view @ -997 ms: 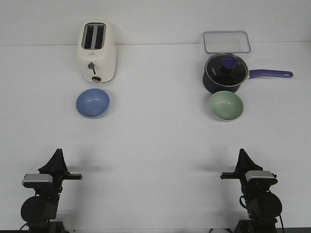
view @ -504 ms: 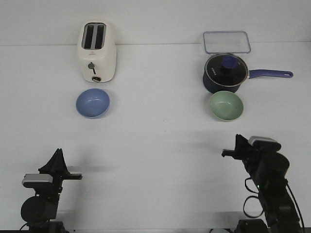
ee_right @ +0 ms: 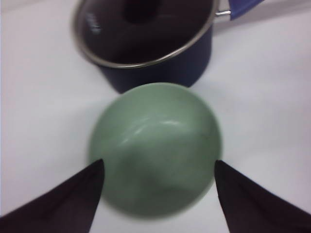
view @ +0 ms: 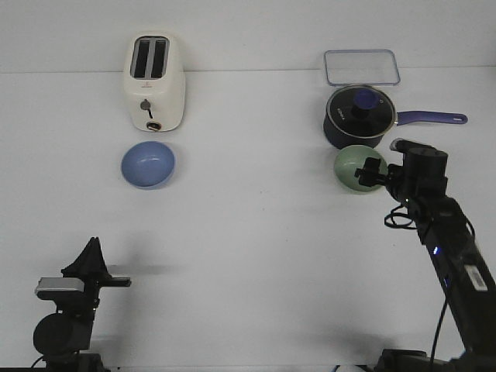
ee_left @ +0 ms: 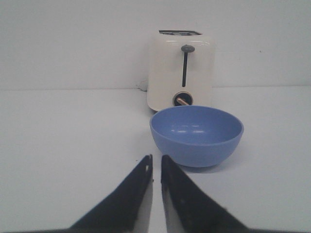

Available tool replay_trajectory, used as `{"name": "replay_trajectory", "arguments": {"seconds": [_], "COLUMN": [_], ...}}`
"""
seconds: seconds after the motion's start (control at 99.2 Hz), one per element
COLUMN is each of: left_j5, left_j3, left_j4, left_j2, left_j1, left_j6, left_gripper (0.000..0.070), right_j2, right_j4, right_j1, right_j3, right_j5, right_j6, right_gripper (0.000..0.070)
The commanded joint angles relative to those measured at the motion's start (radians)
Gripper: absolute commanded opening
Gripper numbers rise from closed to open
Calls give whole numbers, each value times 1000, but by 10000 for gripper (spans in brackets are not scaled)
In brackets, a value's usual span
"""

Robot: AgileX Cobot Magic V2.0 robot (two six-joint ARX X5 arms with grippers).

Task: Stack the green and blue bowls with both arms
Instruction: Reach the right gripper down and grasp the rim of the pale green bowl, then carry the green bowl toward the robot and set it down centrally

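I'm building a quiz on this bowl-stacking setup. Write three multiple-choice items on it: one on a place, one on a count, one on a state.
1. What stands right behind the blue bowl?
A. the saucepan
B. the toaster
C. the clear lid

2. How many bowls are on the table?
A. one
B. two
C. three

3. How is the right hand?
A. shut on the green bowl
B. open, fingers either side of the green bowl
C. parked at the near edge

Key: 1 B, the front view shows the toaster just beyond it. 2 B, one blue, one green. 3 B, the right wrist view shows the fingers spread wide beside the bowl.
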Motion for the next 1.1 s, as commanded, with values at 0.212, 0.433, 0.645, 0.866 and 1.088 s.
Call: {"name": "replay_trajectory", "arguments": {"seconds": [0.212, 0.433, 0.645, 0.866, 1.088], "left_j5": [2, 2, 2, 2, 2], "left_j3": [-20, -20, -20, -20, -20], "left_j4": [10, 10, 10, 10, 10], "left_j2": [-1, -1, -1, -1, -1], "left_j1": [1, 1, 1, 1, 1], "left_j6": [5, 5, 5, 5, 5], "left_gripper": [15, 15, 15, 15, 15], "right_j2": [253, 328, 264, 66, -111], "right_j4": [7, 19, -5, -75, -217], "right_j1": [-36, -42, -44, -41, 47], "right_j3": [97, 100, 107, 107, 89], "right_j5": [3, -2, -38, -218, -263], "right_j6": [-58, -72, -85, -86, -110], "right_gripper": [479, 45, 0, 0, 0]}}
